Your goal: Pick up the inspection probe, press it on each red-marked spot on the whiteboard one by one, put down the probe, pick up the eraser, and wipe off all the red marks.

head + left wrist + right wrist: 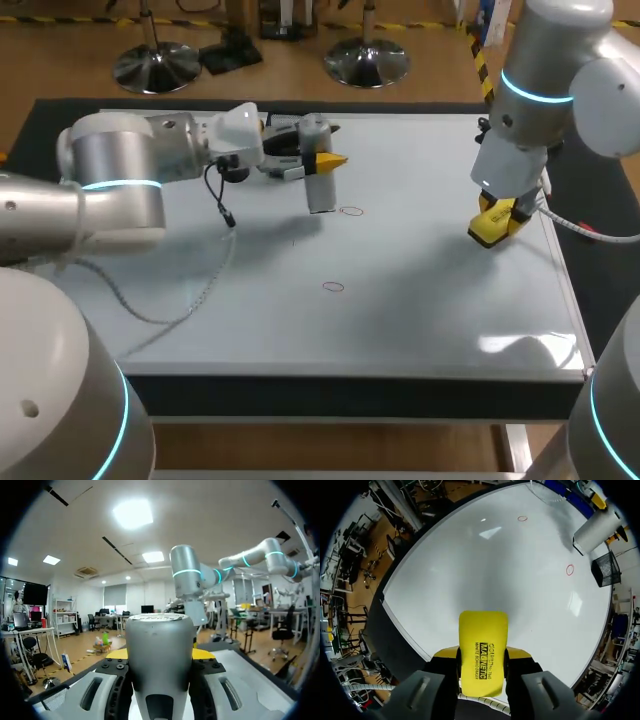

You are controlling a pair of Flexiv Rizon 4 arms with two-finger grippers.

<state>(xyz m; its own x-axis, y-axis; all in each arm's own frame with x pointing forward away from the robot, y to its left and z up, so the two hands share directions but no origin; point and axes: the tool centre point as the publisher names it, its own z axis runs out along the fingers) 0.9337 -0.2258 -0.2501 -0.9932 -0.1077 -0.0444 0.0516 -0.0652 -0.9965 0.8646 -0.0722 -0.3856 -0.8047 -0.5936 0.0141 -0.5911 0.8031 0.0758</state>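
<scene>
The grey cylindrical inspection probe [319, 185] stands upright over the whiteboard [420, 300], with my left gripper [323, 160] shut on it. Its lower end is just left of a small red ring [351, 211]; I cannot tell whether it touches the board. A second red ring [333, 287] lies nearer the front. In the left wrist view the probe [159, 645] fills the gap in the left gripper [159, 656]. At the board's right side my right gripper [497, 213] is shut on the yellow eraser [492, 226]. From the right wrist, the eraser [482, 635] sticks out of the gripper [482, 656], with both rings [522, 518] [570, 569] ahead.
A black mesh holder [606, 569] stands at the back of the board behind the probe, partly hidden by my left wrist in the head view. A thin cable [215, 262] from the left arm lies on the board's left half.
</scene>
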